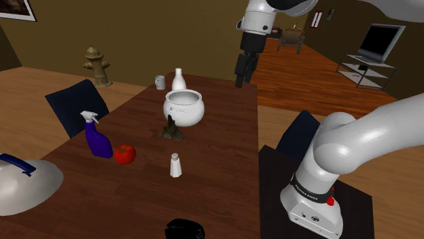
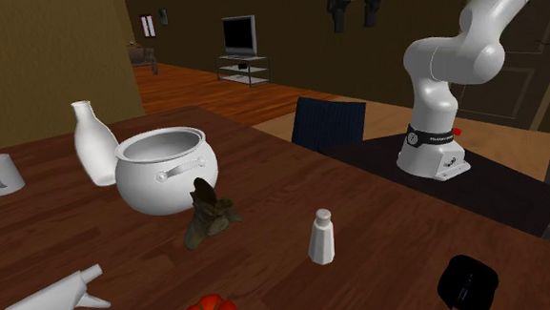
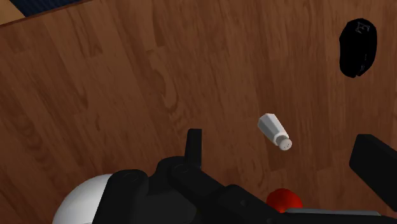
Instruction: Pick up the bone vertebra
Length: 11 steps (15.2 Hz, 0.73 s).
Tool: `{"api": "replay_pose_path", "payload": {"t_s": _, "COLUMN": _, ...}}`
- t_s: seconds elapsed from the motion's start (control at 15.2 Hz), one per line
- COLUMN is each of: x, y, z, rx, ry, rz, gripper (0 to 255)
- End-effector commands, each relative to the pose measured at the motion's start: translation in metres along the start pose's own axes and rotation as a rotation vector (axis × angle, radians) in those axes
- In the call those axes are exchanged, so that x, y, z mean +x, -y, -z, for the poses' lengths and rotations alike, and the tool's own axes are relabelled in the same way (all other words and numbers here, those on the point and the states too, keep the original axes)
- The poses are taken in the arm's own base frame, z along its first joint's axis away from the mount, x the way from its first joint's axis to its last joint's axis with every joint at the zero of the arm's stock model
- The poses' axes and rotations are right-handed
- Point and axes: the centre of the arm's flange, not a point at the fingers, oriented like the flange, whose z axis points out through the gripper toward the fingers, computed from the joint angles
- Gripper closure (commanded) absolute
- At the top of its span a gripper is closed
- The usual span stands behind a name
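At the centre of the shoulder view we see the vertebra [image 1: 170, 128] on the table [image 1: 224, 156], just below the pot [image 1: 183, 108]. Lower stands the shaker [image 1: 175, 165]; left of it the tomato [image 1: 124, 154] and spray bottle [image 1: 96, 136] sit side by side.

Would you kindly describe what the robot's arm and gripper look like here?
The arm is glossy white, with rounded tubular segments and dark joints. A black band with small white lettering rings its base, beside a red button. The gripper is all black and two-fingered.

Wooden table [image 1: 219, 157] bears pot [image 1: 183, 107]; vertebra [image 1: 170, 128]; shaker [image 1: 175, 165]; tomato [image 1: 124, 154]; mug [image 1: 160, 82].
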Motion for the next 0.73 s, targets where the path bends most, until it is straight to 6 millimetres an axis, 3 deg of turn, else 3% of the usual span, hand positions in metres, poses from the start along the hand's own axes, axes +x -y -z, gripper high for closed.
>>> {"api": "replay_pose_path", "payload": {"t_s": 0.0, "x": 0.000, "y": 0.000, "z": 0.000, "rx": 0.000, "ry": 0.000, "rz": 0.000, "gripper": 0}}
{"api": "replay_pose_path", "payload": {"t_s": 0.66, "x": 0.094, "y": 0.021, "z": -0.092, "rx": -0.027, "ry": 0.007, "rz": -0.157, "gripper": 0}}
